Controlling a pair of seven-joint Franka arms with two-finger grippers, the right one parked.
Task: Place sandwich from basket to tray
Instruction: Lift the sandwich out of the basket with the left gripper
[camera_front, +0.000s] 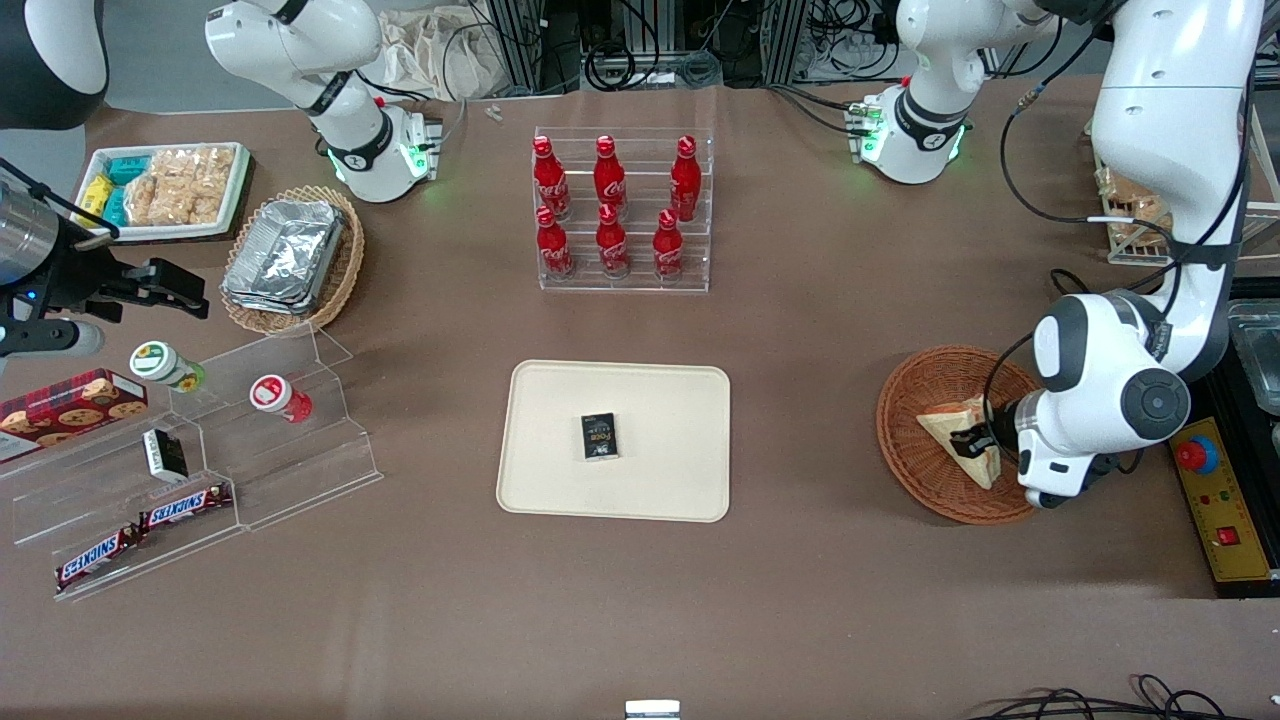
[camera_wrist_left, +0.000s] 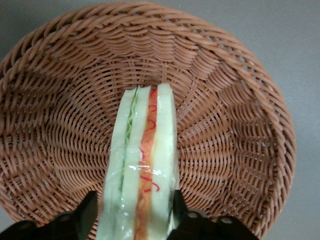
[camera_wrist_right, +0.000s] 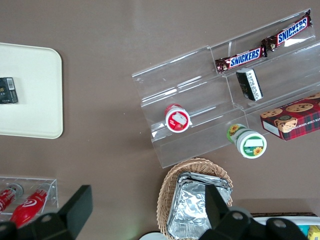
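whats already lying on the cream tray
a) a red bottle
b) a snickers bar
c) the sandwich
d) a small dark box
d: a small dark box lies on the tray, while the sandwich sits in the basket with the end effector straddling it.

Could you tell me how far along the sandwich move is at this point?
Reaching is done: the gripper is down in the basket, its fingers flanking the sandwich, seemingly closed on it. The sandwich still sits in the basket. Left: lifting it and carrying it to the tray, which holds only a small dark box.
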